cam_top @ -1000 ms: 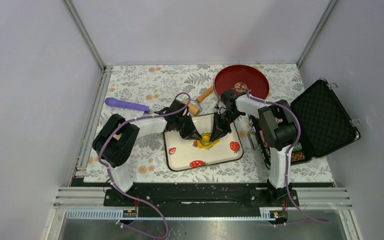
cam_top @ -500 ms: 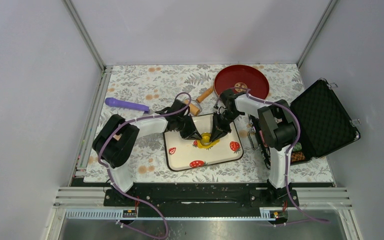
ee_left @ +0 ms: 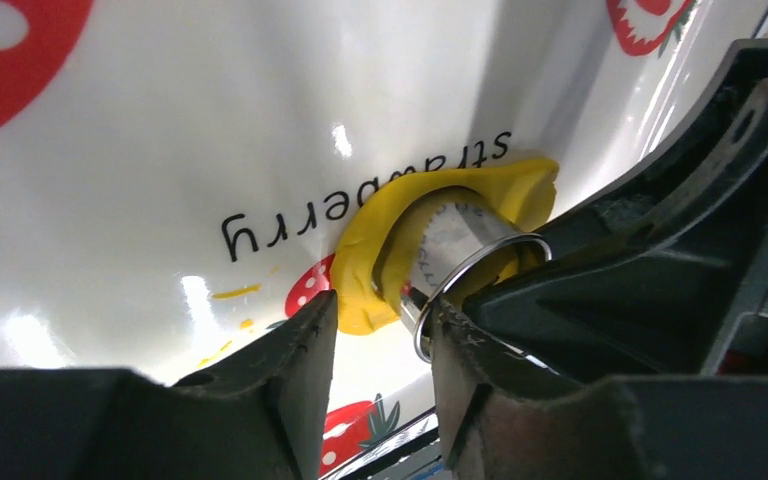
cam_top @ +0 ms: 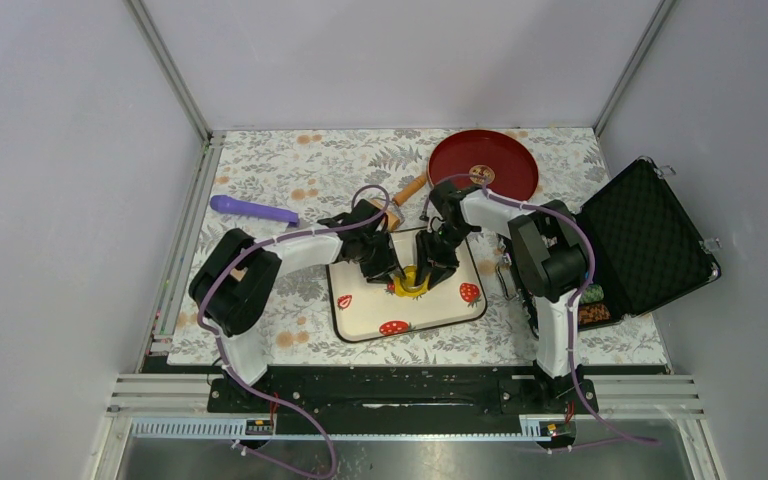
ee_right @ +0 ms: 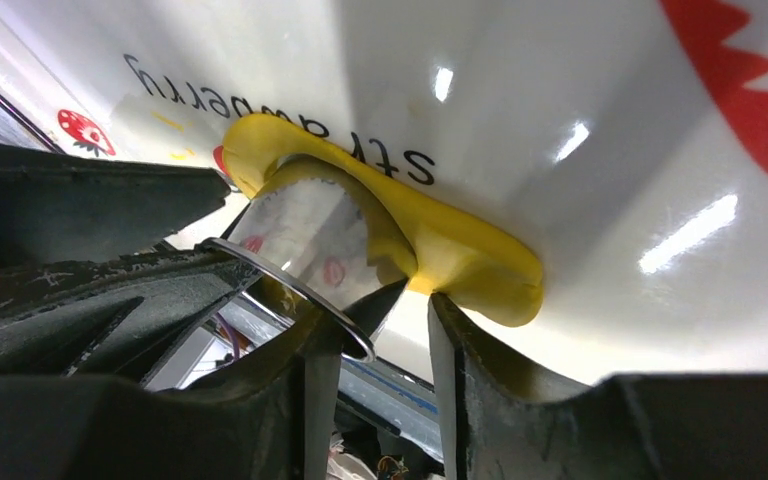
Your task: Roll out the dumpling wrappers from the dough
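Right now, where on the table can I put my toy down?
Bare tablecloth: far left, between the purple stick and the red plate, and the near strip in front of the strawberry tray. Crowded: the tray's middle around the dough, and beside the black case.

You had plain pale grey walls on the left, far and right, joined by aluminium corner posts. The table wore a floral-print cloth, and aluminium rails ran along its near edge. Light was soft and even.
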Tool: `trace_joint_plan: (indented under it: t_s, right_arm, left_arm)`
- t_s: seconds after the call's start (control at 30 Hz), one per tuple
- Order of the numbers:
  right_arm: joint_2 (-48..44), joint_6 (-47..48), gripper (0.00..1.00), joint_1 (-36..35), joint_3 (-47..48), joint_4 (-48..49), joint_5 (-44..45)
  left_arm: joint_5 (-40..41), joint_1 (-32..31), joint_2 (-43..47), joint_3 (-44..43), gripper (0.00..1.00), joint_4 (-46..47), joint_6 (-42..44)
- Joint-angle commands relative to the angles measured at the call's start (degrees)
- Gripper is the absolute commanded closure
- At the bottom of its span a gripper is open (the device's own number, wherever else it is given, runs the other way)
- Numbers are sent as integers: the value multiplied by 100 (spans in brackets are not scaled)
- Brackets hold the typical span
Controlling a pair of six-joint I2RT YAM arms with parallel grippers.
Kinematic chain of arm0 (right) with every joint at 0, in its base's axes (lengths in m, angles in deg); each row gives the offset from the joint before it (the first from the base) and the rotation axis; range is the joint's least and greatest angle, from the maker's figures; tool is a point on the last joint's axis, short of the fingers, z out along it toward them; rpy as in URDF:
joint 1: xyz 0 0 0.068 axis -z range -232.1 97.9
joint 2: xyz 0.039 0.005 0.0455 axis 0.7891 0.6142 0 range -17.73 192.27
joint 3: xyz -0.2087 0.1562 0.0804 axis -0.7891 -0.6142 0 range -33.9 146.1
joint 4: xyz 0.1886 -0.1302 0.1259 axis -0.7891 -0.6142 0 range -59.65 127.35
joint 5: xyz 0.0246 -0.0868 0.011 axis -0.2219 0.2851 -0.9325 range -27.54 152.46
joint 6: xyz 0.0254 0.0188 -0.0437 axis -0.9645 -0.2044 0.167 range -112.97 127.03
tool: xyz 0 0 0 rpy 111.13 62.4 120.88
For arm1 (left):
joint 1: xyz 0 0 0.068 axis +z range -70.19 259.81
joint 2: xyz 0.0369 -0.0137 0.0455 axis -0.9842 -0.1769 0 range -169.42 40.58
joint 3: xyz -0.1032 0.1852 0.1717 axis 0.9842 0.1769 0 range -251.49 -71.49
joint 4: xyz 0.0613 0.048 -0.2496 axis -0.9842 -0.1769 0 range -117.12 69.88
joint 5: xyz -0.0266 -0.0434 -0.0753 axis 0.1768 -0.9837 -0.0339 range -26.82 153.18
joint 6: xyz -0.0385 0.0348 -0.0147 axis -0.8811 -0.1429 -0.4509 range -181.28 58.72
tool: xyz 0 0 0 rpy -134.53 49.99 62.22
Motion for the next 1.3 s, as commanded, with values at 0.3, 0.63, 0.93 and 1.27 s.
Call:
trace_joint_plan:
  t_s: [0.3, 0.63, 0.93, 1.27]
  right_arm:
    - [-710, 243, 36, -75, 366, -821, 530]
    - [-1330, 314, 35, 205, 347, -914, 666]
    - [-2066, 205, 41, 1141, -585, -361, 150]
    - [-1615, 210, 60, 1173, -1114, 43, -82]
  left_arm:
    - [3, -54, 626, -145, 43, -259, 372]
    - [-483, 126, 1653, 776, 42, 847, 4]
    - [-583, 553, 2257, 2192, 51, 2070, -275]
    - [-766, 564, 1332, 2195, 68, 2811, -273]
